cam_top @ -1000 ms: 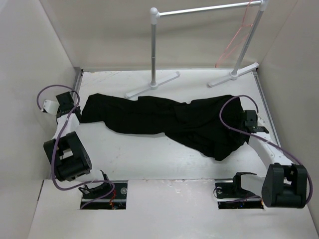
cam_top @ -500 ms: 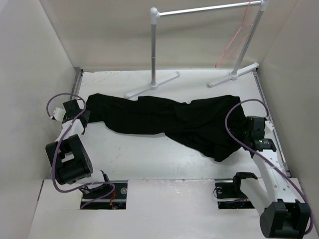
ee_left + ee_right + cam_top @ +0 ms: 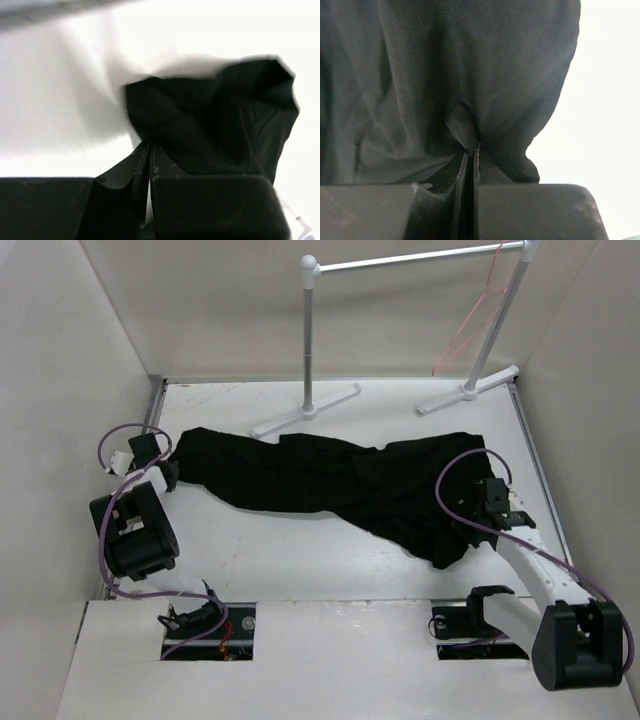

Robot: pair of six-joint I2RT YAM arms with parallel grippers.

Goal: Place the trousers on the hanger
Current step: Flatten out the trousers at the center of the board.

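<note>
Before the rack (image 3: 410, 260), left pincer (image 3: 150, 150) and right pincer (image 3: 471, 150) each pinch black cloth at opposite ends of the trousers (image 3: 320, 480), which lie on the desk (image 3: 300, 560). From the rack's end nearest the right pincer dangles the hanger (image 3: 468, 325), bare. Gripping looks done; lifting and draping are not. No writing can be read.
</note>
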